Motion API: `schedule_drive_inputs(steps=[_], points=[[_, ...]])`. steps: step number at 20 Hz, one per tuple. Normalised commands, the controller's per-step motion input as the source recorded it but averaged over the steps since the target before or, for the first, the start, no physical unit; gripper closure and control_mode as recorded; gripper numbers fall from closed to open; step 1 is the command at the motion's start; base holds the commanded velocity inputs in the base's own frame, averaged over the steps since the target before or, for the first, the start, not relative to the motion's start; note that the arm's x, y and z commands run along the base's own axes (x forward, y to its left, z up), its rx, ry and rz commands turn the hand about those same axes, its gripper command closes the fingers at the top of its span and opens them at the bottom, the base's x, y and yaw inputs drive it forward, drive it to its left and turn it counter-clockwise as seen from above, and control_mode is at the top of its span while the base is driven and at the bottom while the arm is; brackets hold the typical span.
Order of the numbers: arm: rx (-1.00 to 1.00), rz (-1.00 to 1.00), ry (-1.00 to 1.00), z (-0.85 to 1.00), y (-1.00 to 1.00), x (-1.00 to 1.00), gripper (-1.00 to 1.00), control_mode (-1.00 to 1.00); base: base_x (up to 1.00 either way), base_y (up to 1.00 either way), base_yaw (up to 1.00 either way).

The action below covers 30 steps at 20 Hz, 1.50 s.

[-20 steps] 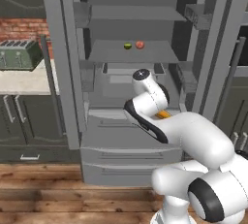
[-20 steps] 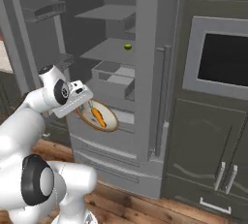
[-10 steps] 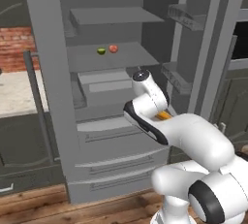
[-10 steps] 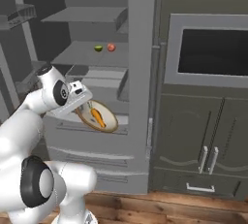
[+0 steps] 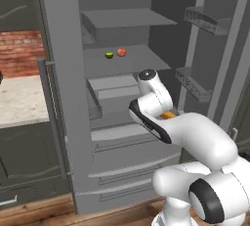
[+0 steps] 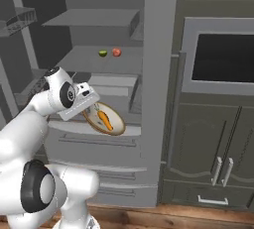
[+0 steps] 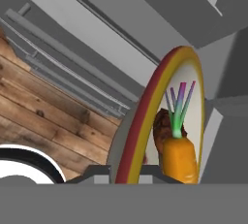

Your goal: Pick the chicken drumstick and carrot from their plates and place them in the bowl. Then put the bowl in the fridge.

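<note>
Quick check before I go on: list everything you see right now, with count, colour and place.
fridge: one, grey, doors open, straight ahead
bowl: one, tan rim, cream inside, tilted, held in front of the fridge's lower shelves
carrot: one, orange, green top, in the bowl
drumstick: one, dark brown, in the bowl behind the carrot
red fruit: one, on the middle shelf
green fruit: one, beside the red one
dark cabinets: right of the fridge
wood floor: brown, below
hand: one, white arm, gripping the bowl's rim
</note>
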Motion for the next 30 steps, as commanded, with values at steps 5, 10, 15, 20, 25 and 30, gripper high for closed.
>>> schedule_drive_inputs(steps=[5,10,15,20,25,30], points=[[0.0,0.0,0.0,0.0,0.0,0.0,1.0,1.0,0.4,0.1,0.02],[0.0,0.0,0.0,0.0,0.0,0.0,1.0,1.0,0.38,0.07,0.07],[0.0,0.0,0.0,0.0,0.0,0.0,1.0,1.0,0.34,0.02,0.06],[0.0,0.0,0.0,0.0,0.0,0.0,1.0,1.0,0.39,0.01,0.01],[0.0,0.0,0.0,0.0,0.0,0.0,1.0,1.0,0.1,0.0,0.0],[0.0,0.0,0.0,0.0,0.0,0.0,1.0,1.0,0.0,0.0,0.0]])
